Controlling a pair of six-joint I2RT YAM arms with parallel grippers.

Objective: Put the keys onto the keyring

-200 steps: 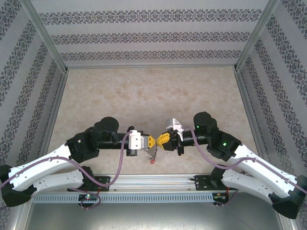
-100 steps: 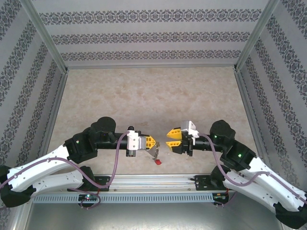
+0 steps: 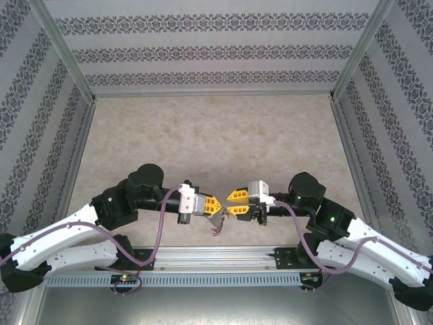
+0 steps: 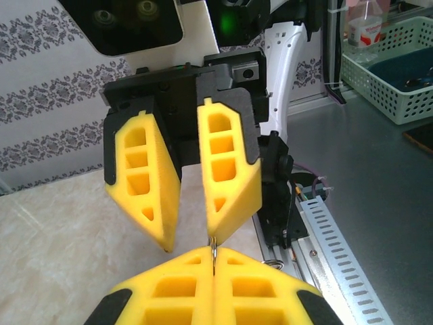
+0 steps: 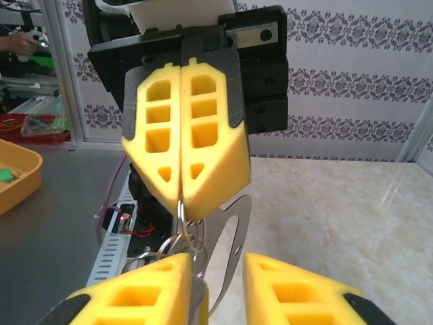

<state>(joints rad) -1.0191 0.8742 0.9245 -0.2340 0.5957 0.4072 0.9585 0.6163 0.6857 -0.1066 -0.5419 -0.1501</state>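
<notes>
Progress on the keys?

Hard to call it finished. The left gripper (image 5: 181, 202) is clenched on a thin wire ring (image 5: 180, 214), holding it in the air over the near edge of the table (image 3: 203, 135). The keyring (image 5: 237, 227), a flat grey loop, hangs just under those fingers among a couple of small rings. In the top view a reddish speck (image 3: 216, 231) dangles there, probably a key head. How many keys sit on the loop cannot be told

And the right one?

The right gripper (image 3: 235, 203) faces the left one tip to tip, jaws apart and grasping nothing. In the left wrist view one of its fingertips (image 4: 215, 230) just touches the wire ring. This reads as a threading or checking step, with at least part of the job left

Room to move?

Plenty ahead: open tabletop runs from the grippers to the patterned walls (image 3: 203, 54). The tight spots are below, where the bundle hangs near the metal rail (image 3: 223, 256) at the table's near edge, and between the two grippers, which are nearly touching. Any swing of the loop could catch a finger
</notes>
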